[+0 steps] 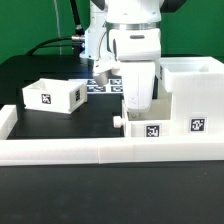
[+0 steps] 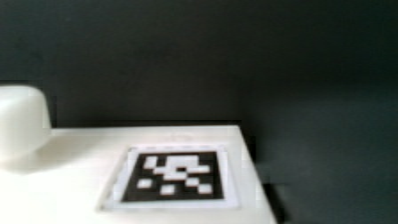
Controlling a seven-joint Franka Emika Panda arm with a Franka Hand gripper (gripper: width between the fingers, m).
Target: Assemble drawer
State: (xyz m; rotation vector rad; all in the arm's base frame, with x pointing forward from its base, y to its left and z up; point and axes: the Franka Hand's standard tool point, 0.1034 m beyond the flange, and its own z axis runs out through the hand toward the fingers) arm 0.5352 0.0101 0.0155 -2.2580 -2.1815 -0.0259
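My gripper [image 1: 136, 100] hangs straight down at the middle of the table, right over a small white drawer tray [image 1: 150, 128] that has a knob [image 1: 118, 121] on the side toward the exterior view's left. Its fingertips are hidden behind the tray's wall. The tall white housing [image 1: 196, 95] stands just beyond the tray toward the exterior view's right. A second open-top tray [image 1: 50, 95] sits apart toward the exterior view's left. The wrist view shows a white tagged surface [image 2: 178, 175] close up and a rounded white piece [image 2: 18, 125] beside it. No fingers show there.
A long low white rail [image 1: 100, 152] runs across the front of the table. The marker board [image 1: 103, 83] lies behind the arm. Black cables run at the back. The table top is black.
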